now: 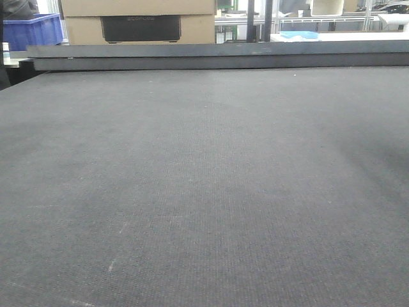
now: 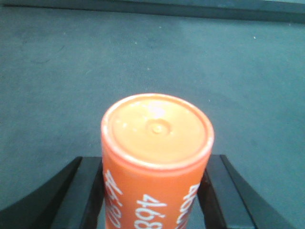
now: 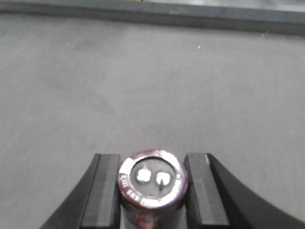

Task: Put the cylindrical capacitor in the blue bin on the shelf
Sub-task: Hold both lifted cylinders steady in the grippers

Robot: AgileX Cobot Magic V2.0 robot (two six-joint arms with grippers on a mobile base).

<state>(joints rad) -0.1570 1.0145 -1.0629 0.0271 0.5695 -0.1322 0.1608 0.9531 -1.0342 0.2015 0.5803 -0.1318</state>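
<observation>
Right wrist | right gripper (image 3: 152, 164) clamps cylindrical capacitor (image 3: 152, 180) | left gripper (image 2: 152, 164) clamps orange cylinder (image 2: 157, 129)

The big orange cylinder with white numbers (image 2: 157, 143) runs off the bottom of the left wrist picture, so its lower part and some numbers do not show. The left gripper (image 2: 157, 195) is cut off there too. The small dark cylindrical capacitor with a silvery top rim (image 3: 152, 183) shows only its top, and the print on the rim is too blurry to read. The right gripper (image 3: 152, 195) is cut off below. Far back, the blue plastic bin (image 1: 32, 31) is cut by the left edge, and the brown cardboard box (image 1: 137, 7) by the top edge.
</observation>
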